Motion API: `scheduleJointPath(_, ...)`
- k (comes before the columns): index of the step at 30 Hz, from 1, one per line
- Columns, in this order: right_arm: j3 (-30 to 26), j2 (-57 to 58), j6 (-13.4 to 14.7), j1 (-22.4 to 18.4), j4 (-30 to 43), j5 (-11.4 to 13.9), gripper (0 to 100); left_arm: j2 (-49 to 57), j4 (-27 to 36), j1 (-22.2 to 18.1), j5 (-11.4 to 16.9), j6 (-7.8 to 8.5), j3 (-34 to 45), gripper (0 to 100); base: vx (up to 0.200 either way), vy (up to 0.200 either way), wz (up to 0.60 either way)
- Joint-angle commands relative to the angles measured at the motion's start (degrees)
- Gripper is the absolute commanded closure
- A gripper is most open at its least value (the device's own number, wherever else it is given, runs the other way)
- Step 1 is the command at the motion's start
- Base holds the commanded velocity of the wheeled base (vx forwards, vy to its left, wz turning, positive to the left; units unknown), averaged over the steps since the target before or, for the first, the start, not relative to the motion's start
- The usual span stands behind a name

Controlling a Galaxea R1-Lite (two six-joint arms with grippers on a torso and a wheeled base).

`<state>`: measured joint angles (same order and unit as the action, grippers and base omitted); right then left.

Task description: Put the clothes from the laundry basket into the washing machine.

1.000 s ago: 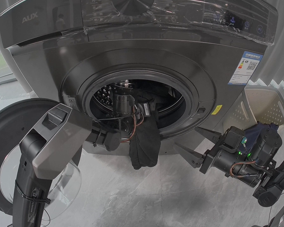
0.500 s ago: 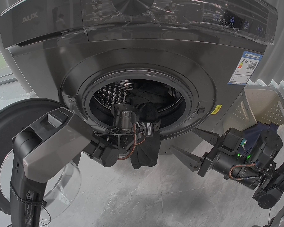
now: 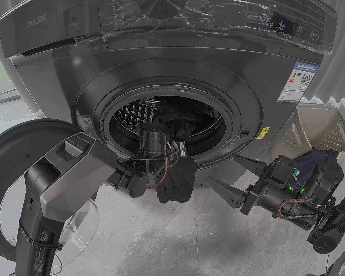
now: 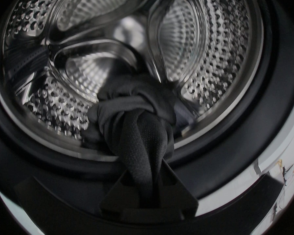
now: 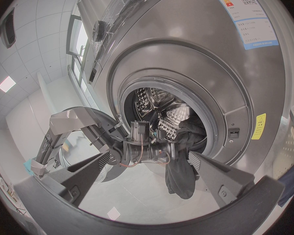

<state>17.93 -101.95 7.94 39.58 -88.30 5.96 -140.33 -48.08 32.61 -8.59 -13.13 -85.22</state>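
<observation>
**Black garment (image 4: 137, 121) pinched in left gripper (image 4: 149, 183) at the drum mouth**

Left wrist view. Between the left gripper's dark fingers, drawn in tight on the cloth: a twisted rope of the black garment. Runs forward from the fingers over the dark door seal (image 4: 251, 128) and bunches in a knot just inside the perforated steel drum (image 4: 215, 49), at its lower rim.

Head view. Left gripper low and central at the round opening of the washing machine (image 3: 218, 69), with garment on both sides of it: one bunch inside the drum above, one long fold hanging out over the lip toward the tiled floor (image 3: 161, 234). Door (image 3: 11, 154) swung open to the left. Off to the right, well apart from the garment: right gripper (image 3: 224, 167), fingers spread wide, nothing between them. Behind it, beside the machine: a pale laundry basket (image 3: 327, 127) with dark blue cloth (image 3: 314, 158) at its edge.

Right wrist view. Past the right gripper's wide-open fingers, farther off: the left arm (image 5: 143, 152) level at the opening, black garment draped from its tip, part inside the drum, part dangling below the seal.
</observation>
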Motion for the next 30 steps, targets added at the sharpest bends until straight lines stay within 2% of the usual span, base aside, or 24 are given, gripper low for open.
scheduleJointPath(1,-0.1,-0.1,0.1,0.0,0.0,0.0,0,-2.0,-3.2,-2.3,-2.0,-0.49,-10.0,100,0.000,0.000,0.00)
scheduleJointPath(8,-0.4,-0.4,0.1,0.1,0.0,0.0,0,-5.0,-3.6,-4.5,-5.2,-1.20,-21.2,100,0.000,0.000,0.00)
scheduleJointPath(13,-0.6,-0.5,0.1,0.0,0.0,0.0,0,-5.5,-3.6,-4.0,-5.8,-1.99,-20.9,100,0.000,0.000,0.00)
scheduleJointPath(14,-0.6,-0.6,0.1,0.0,0.0,0.0,0,-5.4,-3.5,-3.7,-5.8,-2.25,-20.4,0,0.000,0.000,0.00)
scheduleJointPath(16,-0.7,-0.6,0.1,-0.2,0.0,0.0,0,-4.9,-3.2,-3.0,-5.8,-2.69,-18.1,0,0.000,0.000,0.00)
scheduleJointPath(19,-0.8,-0.6,0.0,-0.6,0.0,0.0,0,-3.1,-2.8,-2.6,-5.8,-2.43,-14.4,0,0.000,0.000,0.00)
scheduleJointPath(21,-0.8,-0.6,0.0,-0.8,0.0,0.0,0,-0.4,-2.2,-1.8,-5.0,-2.25,-8.2,0,0.000,0.000,0.00)
scheduleJointPath(25,-0.8,-0.6,-0.1,-0.8,0.1,-0.2,0,2.6,-1.0,-1.5,-4.1,-1.55,-2.1,0,0.000,0.000,0.00)
scheduleJointPath(27,-0.7,-0.9,-0.1,-0.8,0.1,-1.5,0,3.5,-1.1,-1.3,-3.6,-1.28,0.1,0,0.000,0.000,0.00)
scheduleJointPath(30,-0.9,-1.1,-0.3,-0.8,0.1,-5.3,0,4.7,-1.1,-1.1,-3.1,-0.67,3.3,0,0.000,0.000,0.00)
